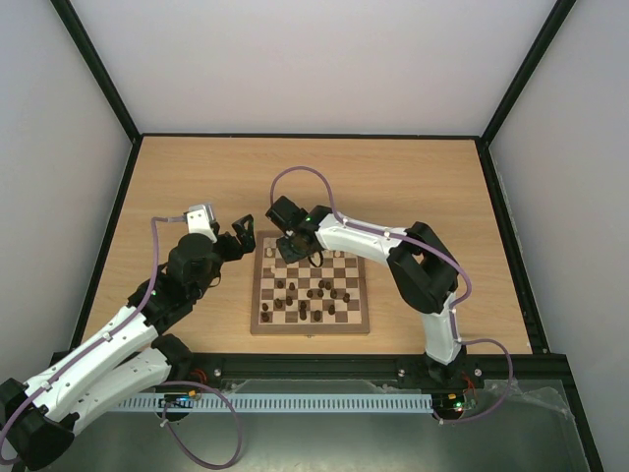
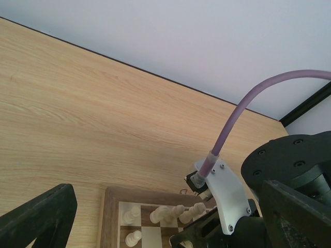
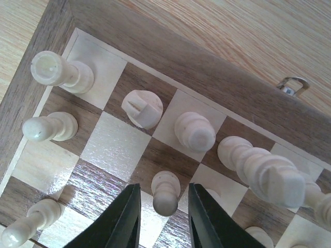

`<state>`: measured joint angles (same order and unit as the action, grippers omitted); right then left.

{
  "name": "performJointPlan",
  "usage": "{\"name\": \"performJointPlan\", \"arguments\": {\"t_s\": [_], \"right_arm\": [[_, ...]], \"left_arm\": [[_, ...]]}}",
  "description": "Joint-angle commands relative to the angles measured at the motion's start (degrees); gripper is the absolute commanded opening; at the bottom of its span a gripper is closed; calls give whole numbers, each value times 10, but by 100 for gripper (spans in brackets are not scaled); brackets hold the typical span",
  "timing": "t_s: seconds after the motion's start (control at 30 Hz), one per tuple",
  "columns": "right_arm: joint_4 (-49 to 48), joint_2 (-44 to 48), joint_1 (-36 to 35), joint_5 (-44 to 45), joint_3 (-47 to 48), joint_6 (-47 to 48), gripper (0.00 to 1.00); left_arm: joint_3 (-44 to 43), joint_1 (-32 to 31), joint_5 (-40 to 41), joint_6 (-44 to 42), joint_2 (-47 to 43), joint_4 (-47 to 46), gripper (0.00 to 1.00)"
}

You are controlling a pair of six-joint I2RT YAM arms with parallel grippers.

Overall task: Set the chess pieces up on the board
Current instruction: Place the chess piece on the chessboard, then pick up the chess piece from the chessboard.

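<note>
Our right end effector (image 3: 164,221) stands slightly parted around an upright cream pawn (image 3: 165,192), one of the chess pieces, in the second row from the far edge of the board (image 3: 207,77). We judge it best to lift straight up, so that neither finger clips the pawn. Our left end effector (image 2: 168,206) hangs wide apart above the bench (image 2: 77,103). We can read no writing or labels.

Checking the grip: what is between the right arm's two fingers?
A cream pawn stands between the fingers, with a narrow gap on each side. This shows in the right wrist view.
</note>
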<state>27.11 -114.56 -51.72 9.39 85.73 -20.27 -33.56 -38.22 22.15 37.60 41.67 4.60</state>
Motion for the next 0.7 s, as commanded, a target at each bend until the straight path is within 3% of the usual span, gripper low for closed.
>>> {"name": "performJointPlan", "arguments": {"t_s": [0.0, 0.37, 0.67], "right_arm": [[14, -3, 0, 1, 3, -2, 28], [20, 60, -35, -2, -5, 4, 34], [23, 46, -63, -33, -5, 7, 29]], "left_arm": [[6, 2, 8, 1, -1, -11, 99], [6, 2, 10, 1, 1, -12, 100], [9, 2, 16, 3, -10, -10, 100]]}}
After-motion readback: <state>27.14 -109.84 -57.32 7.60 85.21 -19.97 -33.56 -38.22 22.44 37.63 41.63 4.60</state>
